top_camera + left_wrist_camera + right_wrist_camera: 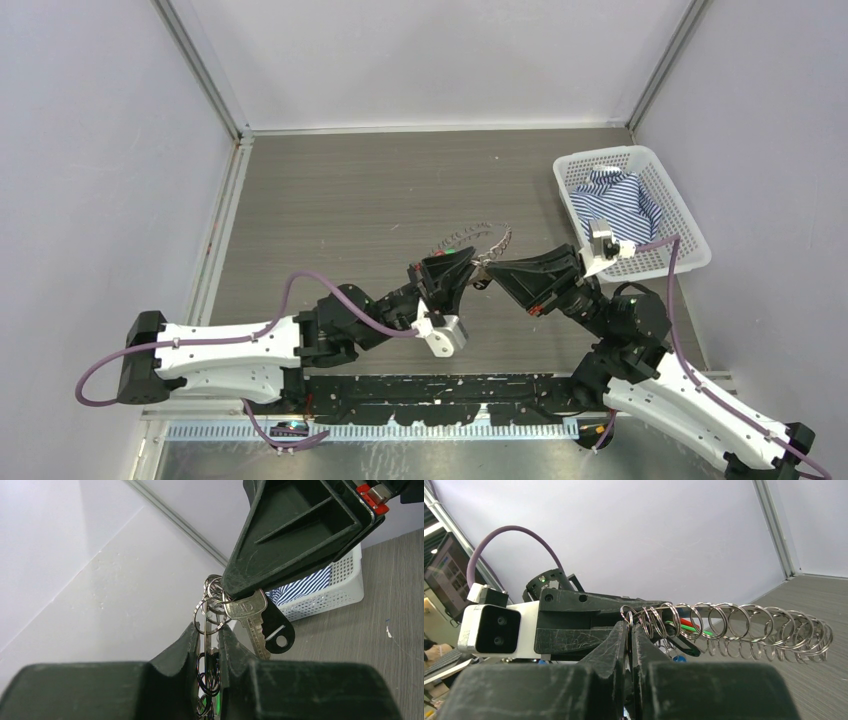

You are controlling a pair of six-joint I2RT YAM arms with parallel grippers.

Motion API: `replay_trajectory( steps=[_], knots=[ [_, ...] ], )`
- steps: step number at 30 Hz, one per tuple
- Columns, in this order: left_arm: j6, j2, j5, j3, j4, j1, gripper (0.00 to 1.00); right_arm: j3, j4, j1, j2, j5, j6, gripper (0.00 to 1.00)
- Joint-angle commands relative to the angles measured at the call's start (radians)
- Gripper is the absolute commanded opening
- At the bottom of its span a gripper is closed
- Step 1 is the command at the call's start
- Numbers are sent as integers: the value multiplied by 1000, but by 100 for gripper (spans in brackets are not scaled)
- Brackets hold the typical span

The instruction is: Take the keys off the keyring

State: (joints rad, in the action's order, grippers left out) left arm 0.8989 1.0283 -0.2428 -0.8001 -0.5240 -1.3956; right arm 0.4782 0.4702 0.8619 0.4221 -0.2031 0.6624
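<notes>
The keyring (pixel 749 624), a long curved coil of silvery wire, hangs in the air between my two grippers; from above the keyring (pixel 478 236) arcs just behind them. My left gripper (pixel 209 631) is shut on the wire at one end of it. My right gripper (pixel 630 628) is shut on the head of a silver key (pixel 246 609), fingertip to fingertip with the left gripper (pixel 468 268). A black-headed key (pixel 276 628) dangles behind the silver one. Red and green key heads (pixel 689 626) show past the coil.
A white plastic basket (pixel 690 252) holding a blue-striped cloth (pixel 615 200) stands at the right of the wood-grain table (pixel 350 200). White walls close in the left, far and right sides.
</notes>
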Motion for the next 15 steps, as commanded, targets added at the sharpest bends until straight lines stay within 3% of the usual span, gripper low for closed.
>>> replay_trajectory(
  steps=[1,9,15],
  knots=[
    [-20,-13,-23,11,-119,7,0,18,149,4,6,3,30,1],
    [83,0,-49,39,-120,8,0,65,30,4,5,-11,39,1],
    [66,-7,-37,35,-55,8,0,85,-56,4,-40,11,-37,1]
  ],
)
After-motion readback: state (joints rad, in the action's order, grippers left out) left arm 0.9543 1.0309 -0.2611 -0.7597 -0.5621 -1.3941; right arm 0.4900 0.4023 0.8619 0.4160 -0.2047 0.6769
